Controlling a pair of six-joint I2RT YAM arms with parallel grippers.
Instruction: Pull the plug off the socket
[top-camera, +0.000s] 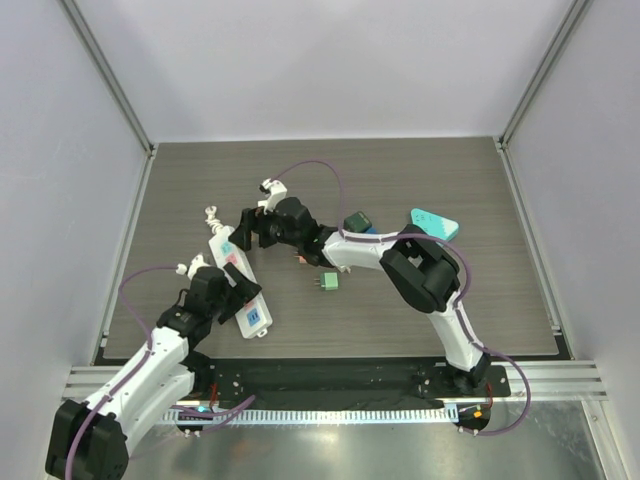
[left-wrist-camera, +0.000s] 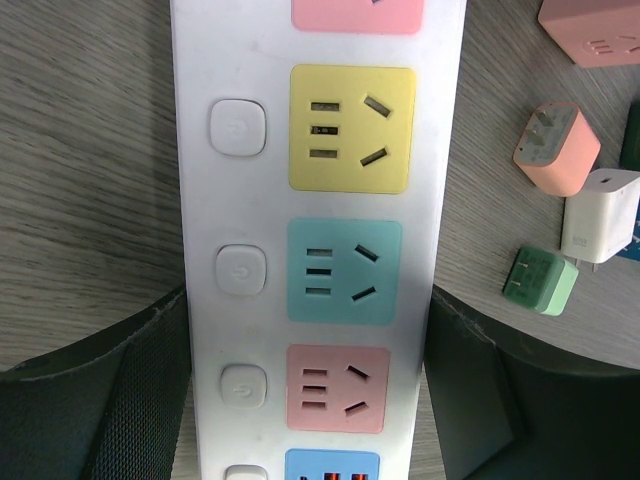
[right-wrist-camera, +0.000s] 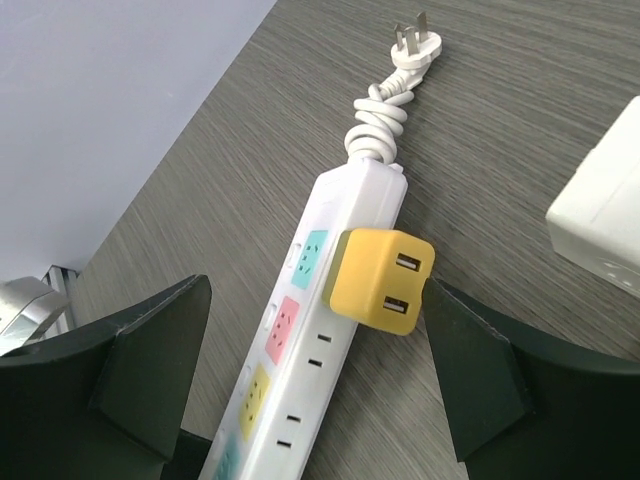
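The right gripper (right-wrist-camera: 318, 300) is spread wide, and the yellow plug (right-wrist-camera: 378, 282) sits between its fingers, untouched, seated in the power strip (right-wrist-camera: 305, 390). The left gripper (left-wrist-camera: 308, 300) seems to clamp the strip's sides. Next it should pinch the plug and pull straight out.

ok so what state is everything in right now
yellow plug, seated in the power strip
strip's own cord, coiled, its plug end lying unplugged
teal socket, empty
left pincer, closed on the power strip's sides
right pincer, open, either side of the yellow plug
green plug, loose, unplugged
orange plug, loose, unplugged
white plug, loose, unplugged
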